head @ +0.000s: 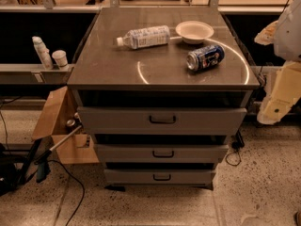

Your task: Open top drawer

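While your gripper (278, 108) hangs at the right edge, open or closed I cannot tell, the top drawer (113, 120) presents its horizontal handle (162, 119) at its centre.

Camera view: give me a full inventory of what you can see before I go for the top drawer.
top drawer: 1, grey, uppermost in the cabinet front, dark loop handle at centre
lower drawers: 2, grey, stacked below it
cabinet top: 1, grey, carries the next three things
water bottle: 1, clear, lying on its side, rear left
bowl: 1, white, upright, rear right
can: 1, blue, on its side, in front of the bowl
cardboard box: 1, brown, left of the cabinet
spray bottle: 1, white, shelf at left
cup: 1, white, beside that bottle
robot arm: 1, white and cream, right edge
gripper: partly in view
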`<state>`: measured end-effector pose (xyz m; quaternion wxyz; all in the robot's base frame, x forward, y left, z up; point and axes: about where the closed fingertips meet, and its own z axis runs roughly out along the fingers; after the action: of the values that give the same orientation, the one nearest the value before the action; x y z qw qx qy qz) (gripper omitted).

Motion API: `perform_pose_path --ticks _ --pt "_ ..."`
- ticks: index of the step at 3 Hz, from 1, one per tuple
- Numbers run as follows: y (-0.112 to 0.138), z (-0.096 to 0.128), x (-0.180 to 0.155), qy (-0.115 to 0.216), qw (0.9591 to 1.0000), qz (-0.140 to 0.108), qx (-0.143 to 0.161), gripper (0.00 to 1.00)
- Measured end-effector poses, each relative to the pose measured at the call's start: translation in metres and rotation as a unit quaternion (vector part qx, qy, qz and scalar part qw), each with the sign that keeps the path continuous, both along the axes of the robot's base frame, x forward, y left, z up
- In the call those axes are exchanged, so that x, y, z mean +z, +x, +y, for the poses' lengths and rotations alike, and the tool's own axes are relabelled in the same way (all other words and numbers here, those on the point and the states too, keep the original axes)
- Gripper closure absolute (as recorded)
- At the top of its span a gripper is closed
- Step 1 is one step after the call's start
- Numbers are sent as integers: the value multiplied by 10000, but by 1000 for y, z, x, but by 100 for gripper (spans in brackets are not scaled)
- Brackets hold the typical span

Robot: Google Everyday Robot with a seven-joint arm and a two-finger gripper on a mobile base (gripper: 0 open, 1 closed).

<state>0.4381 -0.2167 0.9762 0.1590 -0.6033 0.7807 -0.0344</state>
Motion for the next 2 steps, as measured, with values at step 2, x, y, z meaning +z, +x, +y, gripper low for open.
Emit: perform_pose_path --ticks 2 --pt "0 1 -2 132 9997 -122 161 0"
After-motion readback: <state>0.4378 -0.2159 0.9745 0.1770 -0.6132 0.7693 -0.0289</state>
